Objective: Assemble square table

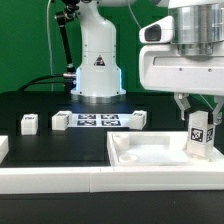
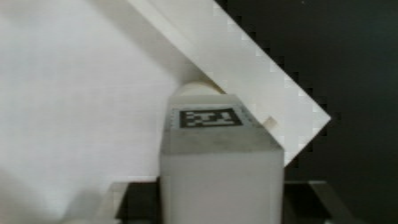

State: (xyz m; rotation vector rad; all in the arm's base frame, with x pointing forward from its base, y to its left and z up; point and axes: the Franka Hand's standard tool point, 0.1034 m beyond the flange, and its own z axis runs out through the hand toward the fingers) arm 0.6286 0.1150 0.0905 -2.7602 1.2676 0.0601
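Border rail [image 1: 90, 181] along table [image 1: 40, 140] near edge. Behind, square tabletop [image 1: 150, 155]. Fingers [image 1: 183, 106] clenched on upright leg [image 1: 200, 133] at tabletop corner, exterior view's right.

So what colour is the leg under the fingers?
White leg with a black-and-white square tag, clearest in the wrist view.

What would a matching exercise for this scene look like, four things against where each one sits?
Things: 1 gripped leg; 2 tabletop; 3 marker board; 4 loose leg.
Places: A flat before the robot base; B upright in the gripper; C lying free at the exterior view's left; D at the exterior view's right, beneath the gripped leg.
Pairs: 1-B, 2-D, 3-A, 4-C.
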